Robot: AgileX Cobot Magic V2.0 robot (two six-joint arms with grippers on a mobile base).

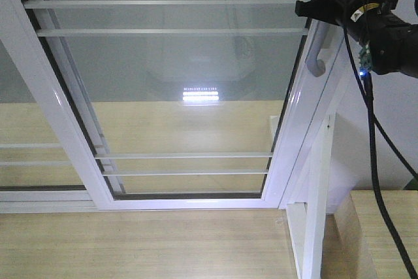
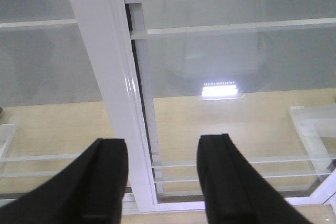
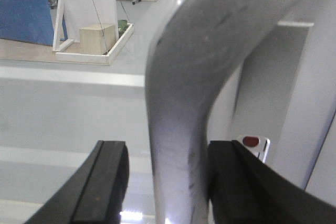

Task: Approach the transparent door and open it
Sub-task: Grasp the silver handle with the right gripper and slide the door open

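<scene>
Right gripper (image 3: 170, 150) is straddling the grey handle (image 3: 178, 103), jaws fairly wide, with a gap showing on its left side. Meanwhile the left gripper (image 2: 164, 145) is hovering wide and empty. In the front view the glass door (image 1: 189, 96) is filling the centre, its handle at the upper right. If the arm is pulling before the jaws are closing, the smooth curved handle is probably going to slip free.

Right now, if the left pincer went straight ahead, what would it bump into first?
Most likely the white upright frame bar. It stands just left of centre, ahead of the open left pincer. I can't tell how far away it is.
</scene>
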